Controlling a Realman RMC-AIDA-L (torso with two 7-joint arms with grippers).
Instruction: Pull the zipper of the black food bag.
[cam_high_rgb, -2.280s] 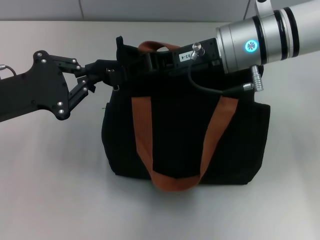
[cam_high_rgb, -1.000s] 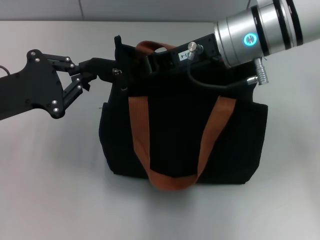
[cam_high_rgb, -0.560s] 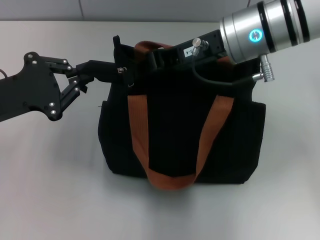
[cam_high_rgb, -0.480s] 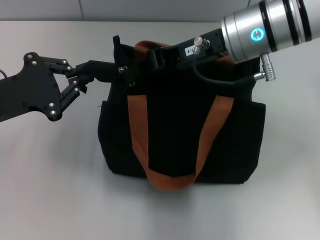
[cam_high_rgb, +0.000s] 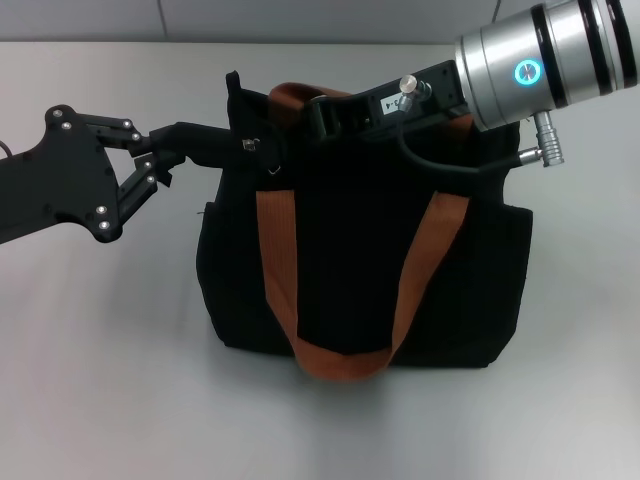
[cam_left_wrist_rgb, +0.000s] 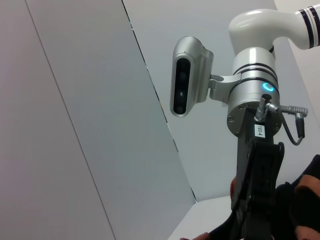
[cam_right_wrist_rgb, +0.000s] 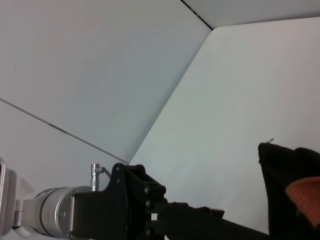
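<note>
The black food bag (cam_high_rgb: 360, 260) stands upright in the middle of the table, with rust-orange handles (cam_high_rgb: 278, 270). My left gripper (cam_high_rgb: 162, 145) reaches in from the left along the bag's upper front edge. Its fingers are shut on the bag's black fabric. My right gripper (cam_high_rgb: 318, 112) comes in from the upper right and is shut on the zipper's pull in front of the rear handle (cam_high_rgb: 300, 93). The left wrist view shows the right gripper (cam_left_wrist_rgb: 255, 220) going down into the bag fabric (cam_left_wrist_rgb: 300, 210). The right wrist view shows a bag corner (cam_right_wrist_rgb: 280, 180).
The bag sits on a plain light grey table (cam_high_rgb: 100, 380) with a wall behind it. The right arm's silver wrist (cam_high_rgb: 540, 65) and its black cable (cam_high_rgb: 450, 168) hang over the bag's upper right.
My left gripper has barely moved. My right gripper and arm have shifted right.
</note>
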